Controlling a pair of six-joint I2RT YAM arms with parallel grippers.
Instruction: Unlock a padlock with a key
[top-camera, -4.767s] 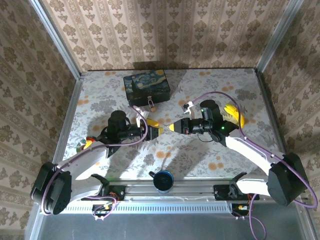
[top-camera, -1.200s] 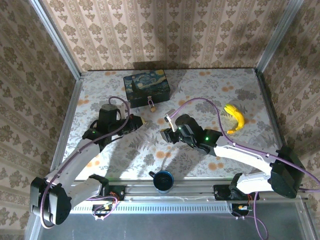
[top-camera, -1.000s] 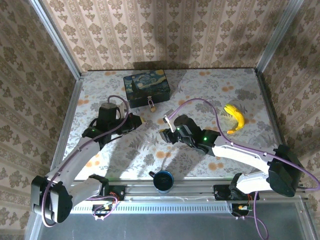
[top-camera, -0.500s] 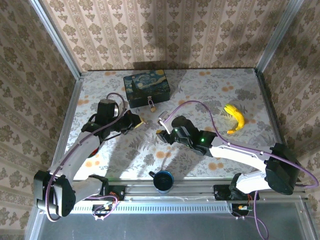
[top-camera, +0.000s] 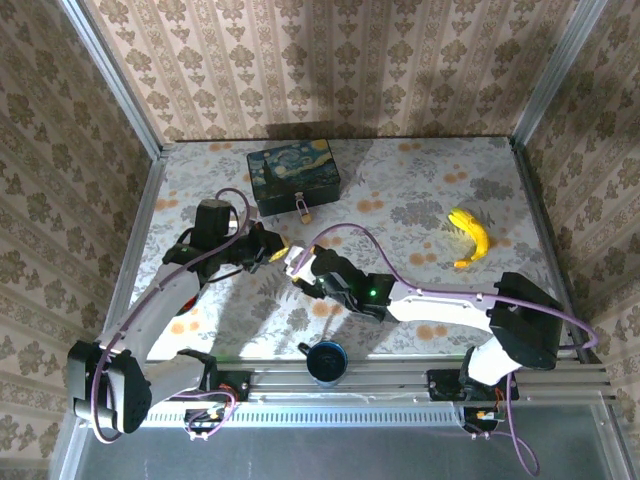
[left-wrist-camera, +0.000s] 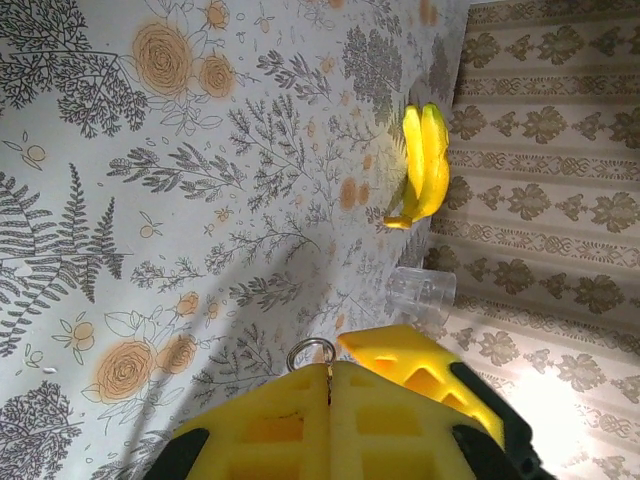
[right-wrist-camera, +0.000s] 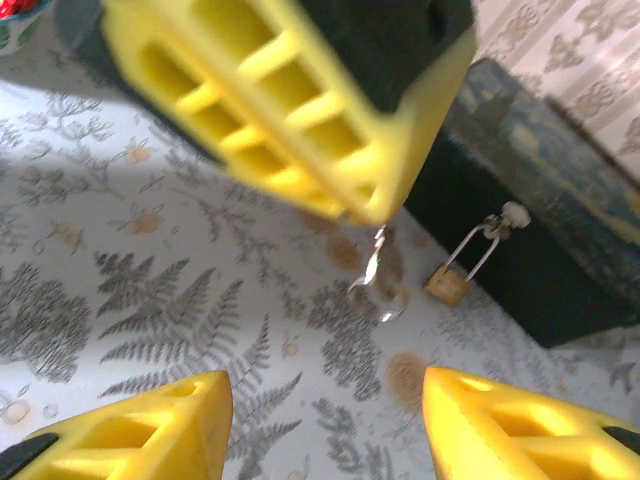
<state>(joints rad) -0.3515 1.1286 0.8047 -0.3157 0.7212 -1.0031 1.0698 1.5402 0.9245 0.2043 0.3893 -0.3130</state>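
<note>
The box (top-camera: 293, 176) sits shut at the far side of the tabletop (top-camera: 420, 175), its inside hidden. The padlock (right-wrist-camera: 448, 283) hangs from its front clasp (right-wrist-camera: 505, 215), long axis slanting down and away from the box. The left fingers (left-wrist-camera: 290, 410) are clamped on what looks like the key (right-wrist-camera: 374, 262), while the right fingers (right-wrist-camera: 130, 430) stand apart, empty, having slid left since half a second ago.

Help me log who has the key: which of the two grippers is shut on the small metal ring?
The left gripper: its yellow fingers are pressed together with the ring pinched at their tips. The right gripper stands open, holding nothing.
</note>
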